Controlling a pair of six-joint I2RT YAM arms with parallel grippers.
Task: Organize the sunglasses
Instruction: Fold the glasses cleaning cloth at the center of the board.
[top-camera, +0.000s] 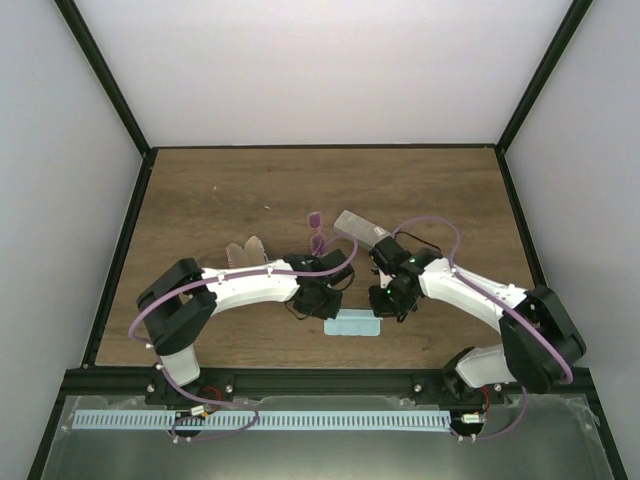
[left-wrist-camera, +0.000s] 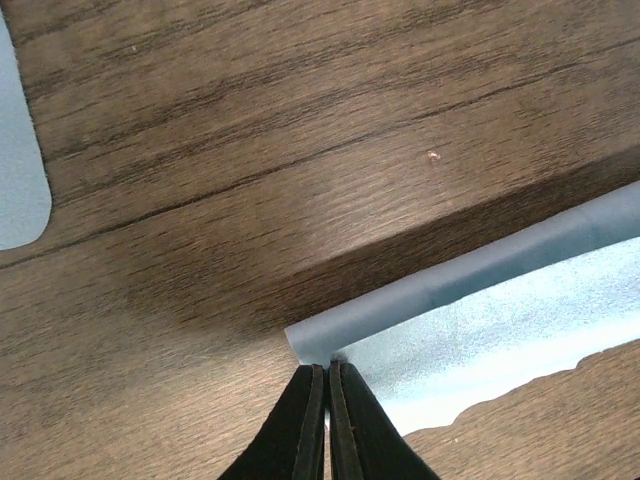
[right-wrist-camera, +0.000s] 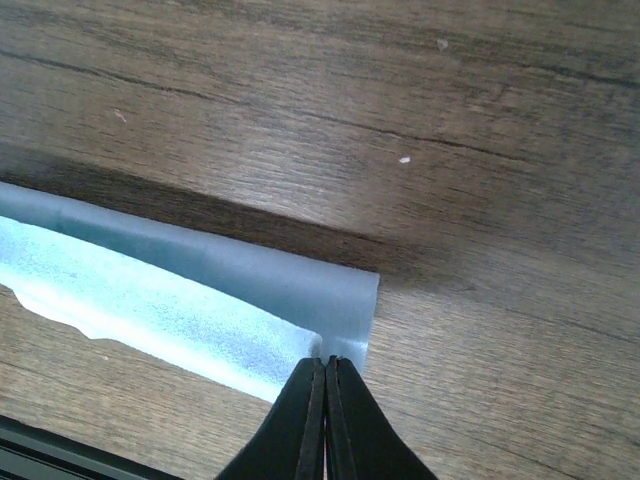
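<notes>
The left gripper (left-wrist-camera: 327, 368) is seen with its fingers pressed together on one corner of a light blue cloth (left-wrist-camera: 480, 320), just where the cloth's edge is folded over. The right gripper (right-wrist-camera: 325, 360) is closed in the same way on the opposite corner of that folded edge. The cloth is stretched between the two grippers, and a dark shadow is cast on the wood along the fold.

In the top view the cloth (top-camera: 355, 327) is found close to the near edge of the table (top-camera: 200, 190), about midway between its left and right edges, with both arms bent inward over it.

The sunglasses (top-camera: 317, 228), a pair with purple-pink lenses, are seen farther from the near edge, near the middle of the table and apart from both grippers. They are flanked by a pink-striped case (top-camera: 247, 252) toward the left edge and a clear grey case (top-camera: 358, 227) toward the right edge.

A rounded piece of a second blue cloth (left-wrist-camera: 15, 170) is shown at the left border of the left wrist view, lying flat on the wood.
</notes>
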